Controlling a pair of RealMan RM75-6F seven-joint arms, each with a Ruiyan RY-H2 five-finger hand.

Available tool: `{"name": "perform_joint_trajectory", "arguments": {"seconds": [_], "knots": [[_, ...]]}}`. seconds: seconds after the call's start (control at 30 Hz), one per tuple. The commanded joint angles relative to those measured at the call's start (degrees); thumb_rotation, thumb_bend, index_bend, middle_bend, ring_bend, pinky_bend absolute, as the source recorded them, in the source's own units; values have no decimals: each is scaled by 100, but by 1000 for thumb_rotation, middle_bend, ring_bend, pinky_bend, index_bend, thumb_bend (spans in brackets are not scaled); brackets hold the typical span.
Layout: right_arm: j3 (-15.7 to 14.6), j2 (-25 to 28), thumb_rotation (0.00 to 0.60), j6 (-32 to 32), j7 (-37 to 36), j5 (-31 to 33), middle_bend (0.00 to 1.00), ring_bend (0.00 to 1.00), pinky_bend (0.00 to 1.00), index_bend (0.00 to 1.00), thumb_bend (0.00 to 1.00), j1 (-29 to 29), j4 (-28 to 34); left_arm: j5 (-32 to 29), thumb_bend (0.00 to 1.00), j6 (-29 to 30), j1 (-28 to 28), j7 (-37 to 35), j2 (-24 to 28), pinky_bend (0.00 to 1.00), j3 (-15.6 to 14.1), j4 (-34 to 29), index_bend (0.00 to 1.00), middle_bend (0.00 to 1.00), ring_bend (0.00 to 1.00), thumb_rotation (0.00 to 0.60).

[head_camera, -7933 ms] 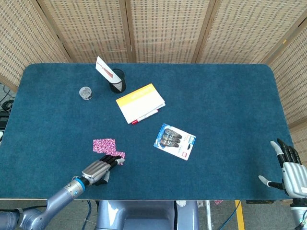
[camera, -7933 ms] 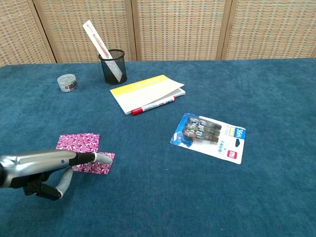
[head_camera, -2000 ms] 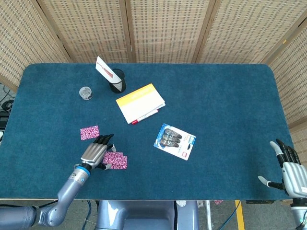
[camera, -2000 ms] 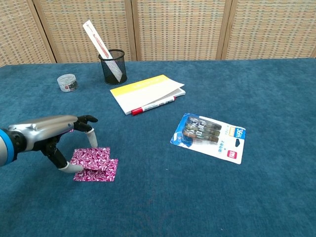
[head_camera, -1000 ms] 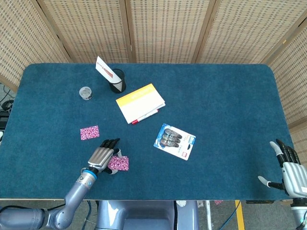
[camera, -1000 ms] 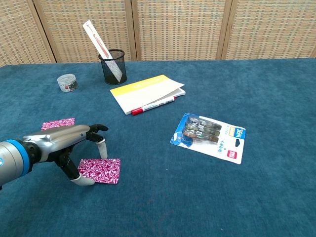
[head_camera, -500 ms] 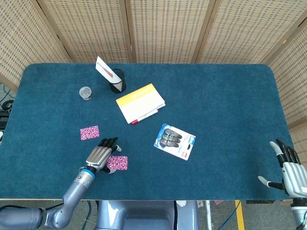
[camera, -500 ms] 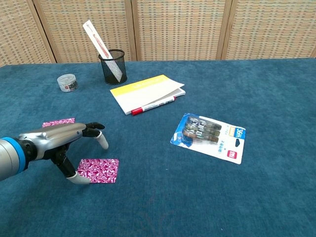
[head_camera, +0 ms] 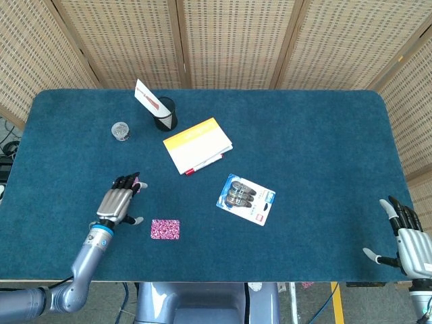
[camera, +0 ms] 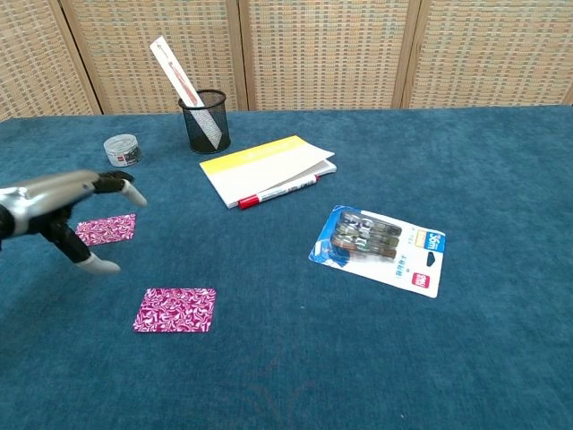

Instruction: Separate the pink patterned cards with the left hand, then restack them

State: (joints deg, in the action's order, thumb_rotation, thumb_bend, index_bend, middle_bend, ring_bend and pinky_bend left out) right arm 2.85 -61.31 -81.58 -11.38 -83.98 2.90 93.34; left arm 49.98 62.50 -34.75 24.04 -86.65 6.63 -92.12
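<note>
Two pink patterned cards lie apart on the blue table. One card (camera: 175, 309) (head_camera: 165, 229) lies alone near the front edge. The other card (camera: 106, 229) lies further back and left; in the head view my left hand mostly hides it. My left hand (camera: 58, 204) (head_camera: 116, 202) hovers over that card with its fingers spread and holds nothing. My right hand (head_camera: 408, 239) rests open at the table's front right corner, far from both cards, and shows only in the head view.
A black mesh pen cup (camera: 204, 121) with a ruler and a small round jar (camera: 121, 150) stand at the back left. A yellow notebook (camera: 265, 167) with a red pen (camera: 277, 190) lies mid-table, and a blister pack (camera: 380, 249) lies to its right.
My left hand has lifted away from the near card and swung left and back, over the other card. The near card stays where it lay. The right hand has not moved.
</note>
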Motion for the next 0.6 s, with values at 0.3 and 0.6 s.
{"name": "perform_joint_trajectory", "arguments": {"seconds": [0.3,0.6], "knots": [[4,-7,600,-1,42,13,0,0,0,0,131,1,17,-1027,177,-299,4,-167,-215,0,511,1016,204,0,0,600],[3,3,600,14,0,15,0,0,0,0,131,5,9,-1473,181,-497,-180,0,-469,0,678,1524,237,0,0,600]]}}
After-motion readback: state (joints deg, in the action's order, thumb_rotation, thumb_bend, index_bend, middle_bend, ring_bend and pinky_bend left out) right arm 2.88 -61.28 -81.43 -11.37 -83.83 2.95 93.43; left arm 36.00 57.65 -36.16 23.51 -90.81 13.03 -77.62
